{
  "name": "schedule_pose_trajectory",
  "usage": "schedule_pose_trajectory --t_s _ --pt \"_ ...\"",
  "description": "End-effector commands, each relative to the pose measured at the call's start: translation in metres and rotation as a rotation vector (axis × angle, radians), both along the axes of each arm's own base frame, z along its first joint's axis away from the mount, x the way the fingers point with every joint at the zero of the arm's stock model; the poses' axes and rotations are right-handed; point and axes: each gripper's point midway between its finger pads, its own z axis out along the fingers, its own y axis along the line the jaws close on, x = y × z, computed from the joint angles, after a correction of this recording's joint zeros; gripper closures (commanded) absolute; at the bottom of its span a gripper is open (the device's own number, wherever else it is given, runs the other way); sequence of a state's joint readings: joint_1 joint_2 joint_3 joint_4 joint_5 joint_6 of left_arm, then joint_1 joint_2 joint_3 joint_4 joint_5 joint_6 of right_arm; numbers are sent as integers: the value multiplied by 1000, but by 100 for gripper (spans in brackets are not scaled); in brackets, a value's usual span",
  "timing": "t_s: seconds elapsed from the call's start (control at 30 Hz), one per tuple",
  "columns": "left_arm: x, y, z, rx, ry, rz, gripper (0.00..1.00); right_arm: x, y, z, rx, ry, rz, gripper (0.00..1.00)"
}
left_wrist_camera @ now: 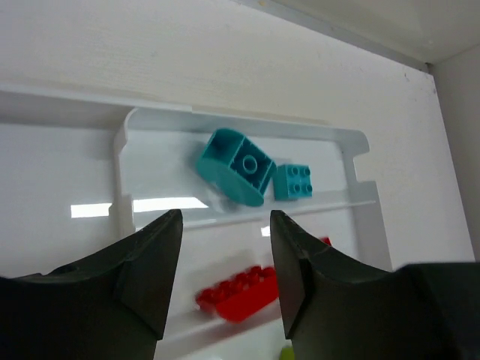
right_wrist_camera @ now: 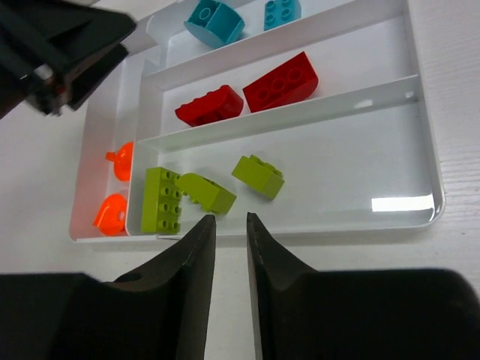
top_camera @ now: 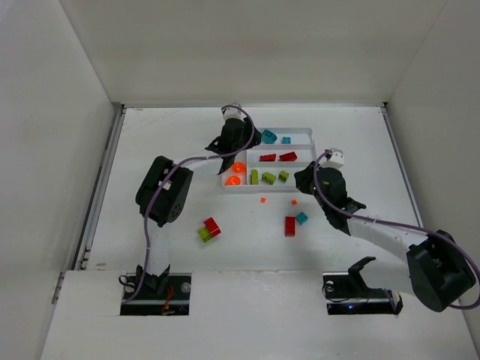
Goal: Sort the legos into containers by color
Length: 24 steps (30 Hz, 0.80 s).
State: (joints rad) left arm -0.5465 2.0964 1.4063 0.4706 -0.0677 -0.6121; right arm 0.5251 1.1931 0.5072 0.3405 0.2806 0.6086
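Closest to the lens, the right gripper [right_wrist_camera: 231, 240] has its two dark jaws standing near each other with only a slim gap, and nothing shows in that gap. It hangs over the bench [top_camera: 172, 142] just at the near edge of the white tray [right_wrist_camera: 352, 227]. The left gripper [left_wrist_camera: 225, 255] is spread wider and is also empty, poised above the tray's far left end.

Both grippers sit at the same tray, so an arm swinging across could strike the other or catch a divider wall and shove the tray. The right jaws look too narrow to straddle a brick as they stand. Coming down like that would likely push a piece away, and the tiny orange bits would skid easily.

In the tray, the far slot holds a curved teal brick [left_wrist_camera: 232, 166] and a small teal square [left_wrist_camera: 292, 181]. The middle slot holds two red bricks [right_wrist_camera: 210, 105] [right_wrist_camera: 280, 81]. The near slot holds three lime bricks [right_wrist_camera: 161, 199] [right_wrist_camera: 206, 193] [right_wrist_camera: 258, 176]. The narrow side section holds two orange pieces [right_wrist_camera: 121, 160] [right_wrist_camera: 110, 212].

The sorting looks a little over halfway done. Loose on the bench are a red brick [top_camera: 289, 225] just beside a teal brick [top_camera: 301, 217], two orange specks [top_camera: 262, 199] [top_camera: 293, 201] near the tray, and a red-and-lime pair [top_camera: 208, 229] touching each other. Grabbing that pair as one would drop a wrong colour into a slot.
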Motion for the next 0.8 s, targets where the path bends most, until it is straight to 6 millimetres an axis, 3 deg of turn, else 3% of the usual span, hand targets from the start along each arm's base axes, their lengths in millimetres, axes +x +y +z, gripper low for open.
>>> schedule_pose_trajectory --t_s 0.0,0.13,0.23,0.37,0.5,0.77 --pt "-36 0 88 -14 -178 -48 57 4 -10 10 -12 -28 -61 75" --pt "-103 -4 80 60 -172 -122 65 4 -19 5 -60 0 -104 80" --pt "-157 -5 55 166 -133 -173 67 0 -17 8 -68 -9 -110 80" --pt "-200 0 17 314 -87 -192 68 -9 -15 12 -62 -16 -95 76" --pt "-224 6 -10 420 -70 -184 66 -19 -14 9 -76 0 -76 75" --pt "-227 -9 -37 464 -52 -226 59 -37 -22 -16 -90 60 -77 75"
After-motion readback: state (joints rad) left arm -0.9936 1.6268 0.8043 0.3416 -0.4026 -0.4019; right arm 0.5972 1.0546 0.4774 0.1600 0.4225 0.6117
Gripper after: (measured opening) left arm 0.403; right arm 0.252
